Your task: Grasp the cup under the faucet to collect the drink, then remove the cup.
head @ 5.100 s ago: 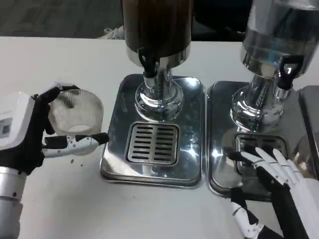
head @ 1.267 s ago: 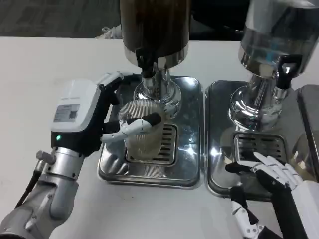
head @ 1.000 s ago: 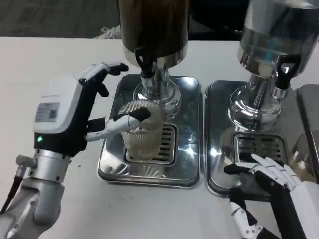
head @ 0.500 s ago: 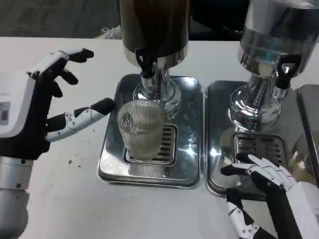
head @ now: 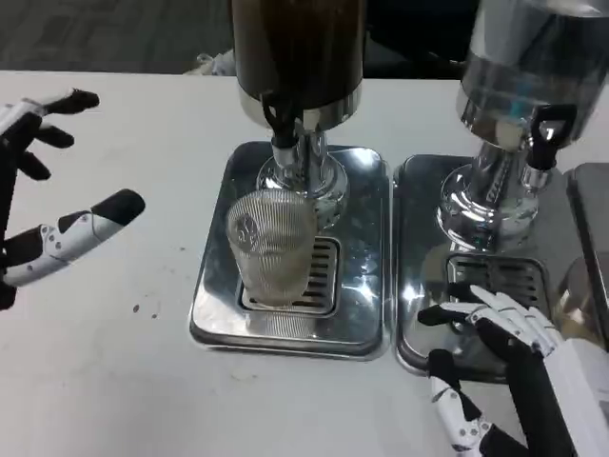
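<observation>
Left hand [head: 43,205]: released, fingers spread wide and holding nothing, positioned over bare white table [head: 114,381] at the far left edge of the head view, well apart from the cup. One finger reaches out toward the drip tray; the others fan upward.

Right hand [head: 519,357]: also released, fingers extended and parted, palm down, lying over the front of the right drip tray [head: 419,257] with fingertips near its grille. It holds nothing and reads as idle.

Cup [head: 269,246]: ribbed, translucent, standing upright and unsupported on the grille of the left drip tray [head: 214,314], in front of the dark dispenser [head: 300,52] and slightly left of its column. It sits below and forward of the black faucet [head: 282,119]. No liquid can be made out in the cup, nor any stream from the spout.

Assessment: the cup's position over the grille is consistent with catching the pour while any spill drains through the slats. With the cup free-standing, neither hand needs to steady it. Placement looks complete; filling and removal remain outstanding. Whether the spout lines up squarely over the cup mouth cannot be confirmed from this angle.

The clear dispenser [head: 528,86] to the right is not involved.
</observation>
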### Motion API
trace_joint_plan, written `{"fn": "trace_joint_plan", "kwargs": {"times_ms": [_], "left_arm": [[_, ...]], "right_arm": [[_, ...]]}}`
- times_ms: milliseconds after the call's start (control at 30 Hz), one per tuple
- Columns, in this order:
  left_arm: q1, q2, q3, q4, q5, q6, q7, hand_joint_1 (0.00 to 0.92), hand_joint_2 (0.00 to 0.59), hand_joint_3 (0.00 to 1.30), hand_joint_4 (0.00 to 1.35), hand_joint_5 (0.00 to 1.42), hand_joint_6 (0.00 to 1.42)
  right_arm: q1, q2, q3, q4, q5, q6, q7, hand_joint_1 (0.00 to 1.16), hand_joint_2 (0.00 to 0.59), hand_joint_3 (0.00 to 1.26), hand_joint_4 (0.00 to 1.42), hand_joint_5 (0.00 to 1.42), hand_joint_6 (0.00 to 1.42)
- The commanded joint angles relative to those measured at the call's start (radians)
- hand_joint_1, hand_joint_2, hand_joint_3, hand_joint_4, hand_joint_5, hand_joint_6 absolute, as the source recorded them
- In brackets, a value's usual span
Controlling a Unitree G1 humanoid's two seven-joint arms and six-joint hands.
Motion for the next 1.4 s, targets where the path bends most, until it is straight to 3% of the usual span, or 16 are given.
{"fn": "trace_joint_plan", "kwargs": {"times_ms": [33, 100, 200, 333, 467, 600, 767, 1000, 1233, 1400], "left_arm": [[-0.023, 0.012, 0.013, 0.035, -0.122, -0.088, -0.095, 0.036, 0.088, 0.35, 0.25, 0.36, 0.56], [-0.037, 0.011, 0.016, 0.049, -0.196, -0.116, -0.156, 0.004, 0.090, 0.34, 0.25, 0.34, 0.51], [-0.086, 0.011, -0.002, 0.091, -0.408, -0.145, -0.335, 0.000, 0.118, 0.33, 0.27, 0.33, 0.45], [-0.158, 0.004, 0.000, 0.117, -0.591, -0.152, -0.536, 0.000, 0.127, 0.33, 0.31, 0.35, 0.40], [-0.238, 0.000, 0.003, 0.104, -0.762, -0.077, -0.735, 0.000, 0.134, 0.36, 0.33, 0.36, 0.37], [-0.332, -0.003, 0.013, 0.095, -0.917, 0.064, -0.932, 0.000, 0.133, 0.37, 0.34, 0.36, 0.34], [-0.421, -0.006, 0.038, 0.105, -1.007, 0.219, -1.087, 0.000, 0.140, 0.37, 0.34, 0.37, 0.33], [-0.552, 0.008, 0.064, 0.160, -1.082, 0.473, -1.287, 0.000, 0.090, 0.38, 0.35, 0.40, 0.33], [-0.659, 0.015, 0.086, 0.242, -1.088, 0.663, -1.432, 0.000, 0.055, 0.32, 0.28, 0.34, 0.29], [-0.736, 0.008, 0.100, 0.330, -1.072, 0.740, -1.510, 0.000, 0.040, 0.27, 0.23, 0.30, 0.25]], "right_arm": [[-0.005, -0.005, -0.004, 0.006, 0.015, -0.003, -0.007, 0.46, 0.521, 0.44, 0.21, 0.17, 0.11], [-0.005, -0.004, -0.003, 0.004, 0.016, -0.001, -0.008, 0.46, 0.521, 0.44, 0.21, 0.17, 0.11], [-0.005, -0.003, -0.001, 0.004, 0.016, 0.000, -0.009, 0.46, 0.521, 0.44, 0.21, 0.17, 0.11], [-0.008, -0.005, 0.000, 0.007, 0.019, -0.001, -0.006, 0.46, 0.521, 0.45, 0.21, 0.17, 0.11], [-0.015, -0.007, -0.001, 0.009, 0.022, 0.000, -0.002, 0.46, 0.529, 0.45, 0.22, 0.17, 0.11], [-0.021, -0.008, -0.001, 0.011, 0.025, 0.003, 0.001, 0.45, 0.530, 0.45, 0.22, 0.17, 0.11], [-0.023, -0.006, 0.000, 0.016, 0.027, 0.004, -0.002, 0.45, 0.531, 0.45, 0.22, 0.18, 0.11], [-0.021, 0.000, 0.006, 0.025, 0.029, 0.003, -0.007, 0.45, 0.531, 0.45, 0.22, 0.18, 0.11], [-0.033, 0.003, 0.010, 0.040, 0.031, -0.002, -0.010, 0.44, 0.531, 0.45, 0.22, 0.18, 0.12], [-0.039, 0.004, 0.013, 0.049, 0.032, -0.003, -0.012, 0.44, 0.531, 0.45, 0.22, 0.18, 0.12]]}}
